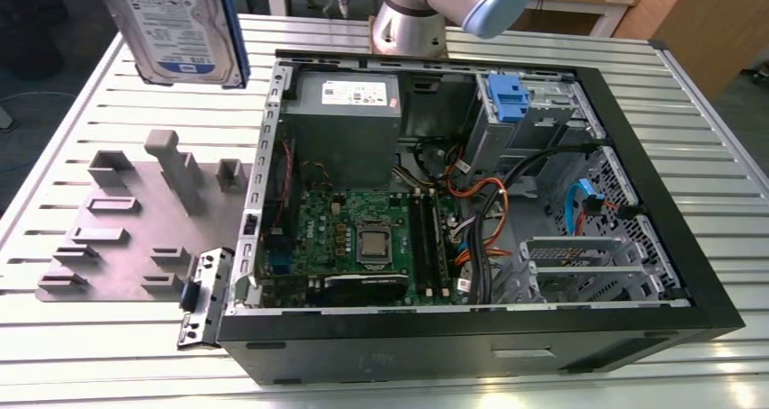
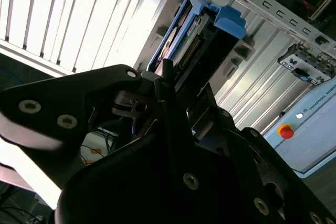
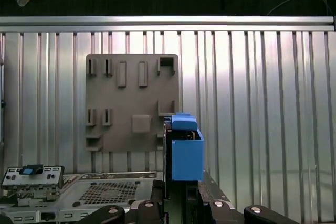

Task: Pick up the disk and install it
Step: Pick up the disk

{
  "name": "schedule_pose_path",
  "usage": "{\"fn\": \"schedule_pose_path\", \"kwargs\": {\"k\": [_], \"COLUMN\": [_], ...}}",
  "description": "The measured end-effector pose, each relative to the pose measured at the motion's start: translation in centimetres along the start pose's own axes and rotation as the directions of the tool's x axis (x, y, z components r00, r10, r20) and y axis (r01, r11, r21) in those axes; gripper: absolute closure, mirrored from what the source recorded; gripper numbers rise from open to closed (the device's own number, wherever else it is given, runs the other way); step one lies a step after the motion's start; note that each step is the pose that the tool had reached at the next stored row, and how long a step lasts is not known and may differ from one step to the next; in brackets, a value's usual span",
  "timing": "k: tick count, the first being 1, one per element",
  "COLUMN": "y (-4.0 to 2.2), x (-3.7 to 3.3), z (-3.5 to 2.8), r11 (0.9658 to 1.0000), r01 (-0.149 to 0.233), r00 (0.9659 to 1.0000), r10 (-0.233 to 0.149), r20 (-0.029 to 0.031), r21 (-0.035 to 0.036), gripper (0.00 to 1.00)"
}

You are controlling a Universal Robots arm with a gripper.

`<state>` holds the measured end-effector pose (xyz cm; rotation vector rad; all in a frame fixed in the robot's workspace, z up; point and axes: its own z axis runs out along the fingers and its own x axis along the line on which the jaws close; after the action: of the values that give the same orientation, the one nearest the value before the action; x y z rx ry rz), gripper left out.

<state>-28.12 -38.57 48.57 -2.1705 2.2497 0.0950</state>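
In the exterior view, your disk (image 1: 175,26) hangs in the air at the view's upper left with its label side toward the camera. It is above the grey fixture plate (image 1: 132,220) and well apart from the open computer case (image 1: 481,202), so it is lifted but not yet installed. The arm (image 1: 415,17) rises behind the case. Judging by the metal body, expect a dense, rigid slab that is heavy for its size and will not flex. It is also sensitive to shock, so you cannot afford a knock against the chassis wall. In the second wrist view, the gripper (image 2: 170,80) is clamped on the disk, closed across its thickness near one end as far as you can see. The connector edge and the carrier's blue tab (image 2: 229,23) point away from the tool. Holding it by the broad flat faces looks sound to me. They are smooth, though, so a light squeeze could let it slide, while the thin plastic carrier rails would likely give under pressure. In the first wrist view, the disk stands edge-on out of the tool, over the slatted table (image 3: 262,103) with the fixture plate beyond it.
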Motion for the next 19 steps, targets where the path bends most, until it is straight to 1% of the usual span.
{"fn": "schedule_pose_path", "kwargs": {"k": [10, 19], "y": [-3.77, -7.28], "x": [-0.14, -0.26], "z": [-0.03, -0.08], "r11": [1.0, 1.0], "r01": [0.0, 0.0], "r00": [1.0, 1.0], "r10": [0.0, 0.0], "r20": [0.0, 0.0], "r21": [0.0001, 0.0001], "gripper": [0.65, 0.65]}}
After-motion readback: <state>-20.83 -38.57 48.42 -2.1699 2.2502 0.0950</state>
